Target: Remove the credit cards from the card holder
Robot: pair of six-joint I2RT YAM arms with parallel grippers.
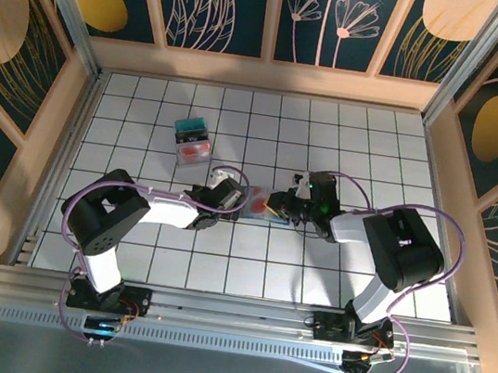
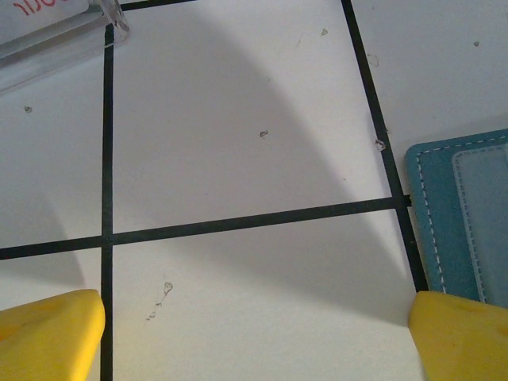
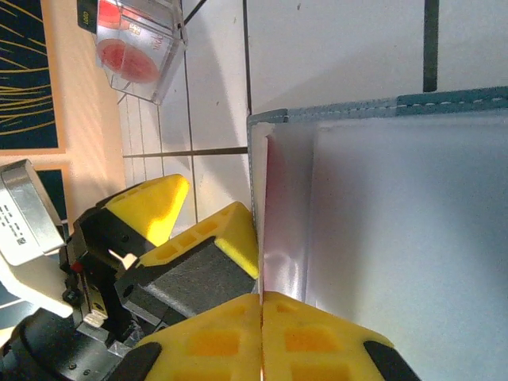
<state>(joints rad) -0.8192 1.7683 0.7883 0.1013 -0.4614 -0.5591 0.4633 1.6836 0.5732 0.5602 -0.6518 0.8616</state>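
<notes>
Currently, the card holder point(image 1: 266, 199) lies on the white tiled table point(image 1: 367, 148) near its centre, between the two grippers. The left gripper point(image 1: 232, 193) is released. In the left wrist view its yellow fingertips point(image 2: 49, 333) stand far apart at the lower corners, over bare tile, and nothing is between them. From that view, a teal-blue stitched corner of the card holder point(image 2: 460, 214) lies just beside the right-hand fingertip, and contact cannot be determined. The right gripper point(image 1: 286, 207) meets the card holder from the opposite side. In the right wrist view the right gripper point(image 3: 262, 321) is clenched, with its yellow pads pressed together along one seam. That seam is in line with the near edge of the card holder point(image 3: 397, 238), whose pale panel fills the right half of the view. Whether a thin edge is caught between the pads cannot be determined. A red-pink strip point(image 3: 274, 190) shows inside the fold beside that edge, and whether it is a card cannot be determined. The left gripper point(image 3: 194, 218) appears just beyond the holder's far edge. A clear plastic box point(image 1: 192, 140) holding a teal and red-pink card pile stands well apart from the card holder, toward the far left. The same box shows in both wrist views point(image 3: 135, 48) point(image 2: 55, 36).
</notes>
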